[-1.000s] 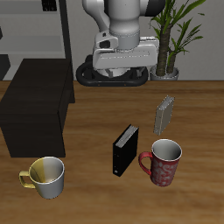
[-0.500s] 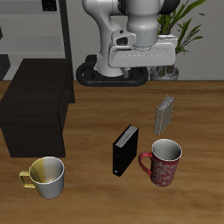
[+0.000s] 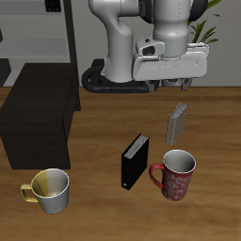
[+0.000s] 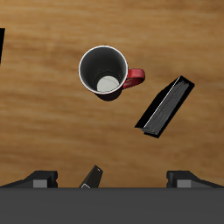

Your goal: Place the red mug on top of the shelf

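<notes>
A: In the exterior view, where does the red mug (image 3: 176,176) stand?

B: In the lower right of the frame, upright on the wooden table (image 3: 99,202), handle toward the small black book (image 3: 135,161) just beside it. A grey book (image 3: 177,122) stands farther up the frame, near the mug but apart from it.

A: And the shelf (image 3: 38,115)?

B: At the left edge, a low black box with a flat top. A yellow-and-white mug (image 3: 49,189) sits below it in the lower left corner.

A: The gripper (image 3: 175,85)?

B: High in the upper right, above the grey book and well apart from the red mug. Its fingers are too small there to judge.

A: What does the wrist view give?

B: The red mug (image 4: 106,73) seen from straight above, white inside, red handle pointing toward the black book (image 4: 164,107). A corner of the grey book (image 4: 91,178) shows between the two fingertips (image 4: 39,180). Those stand far apart at opposite sides, so the claw is wide and holds nothing.
</notes>
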